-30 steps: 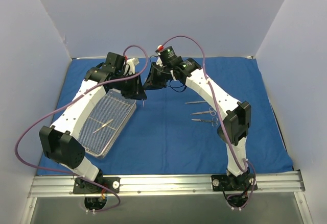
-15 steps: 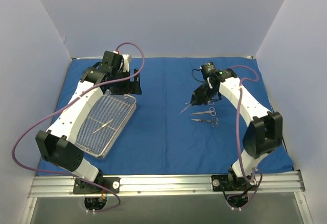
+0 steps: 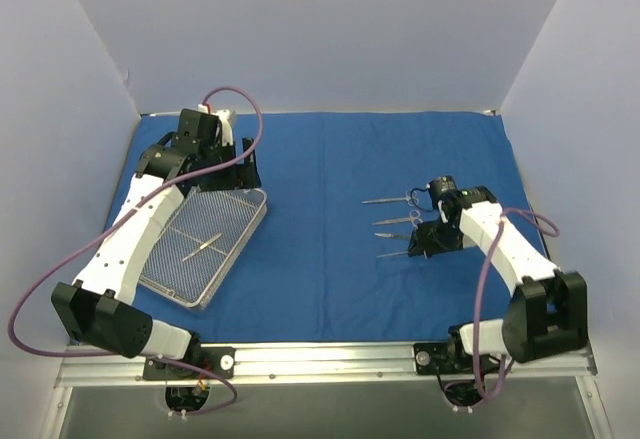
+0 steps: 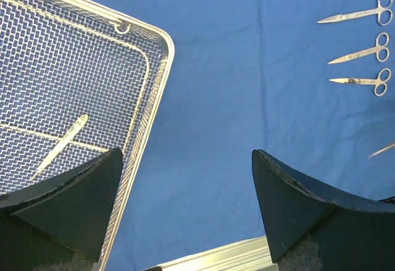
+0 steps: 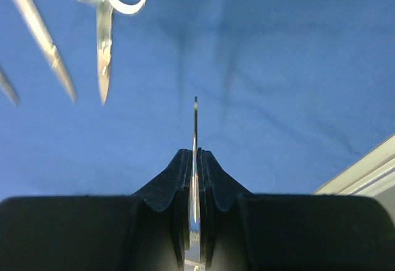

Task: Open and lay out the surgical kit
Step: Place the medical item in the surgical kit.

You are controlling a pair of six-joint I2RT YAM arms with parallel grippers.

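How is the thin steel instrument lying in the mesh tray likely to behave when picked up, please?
The instrument looks thin and polished, so probably stiff, light and slippery. Lying flat on the mesh tray, it may prove awkward to pinch.

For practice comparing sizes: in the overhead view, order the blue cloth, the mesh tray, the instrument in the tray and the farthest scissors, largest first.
1. blue cloth
2. mesh tray
3. farthest scissors
4. instrument in the tray

Bare blue cloth through the middle; hemmed left by mesh tray, right by scissors row and low right gripper.
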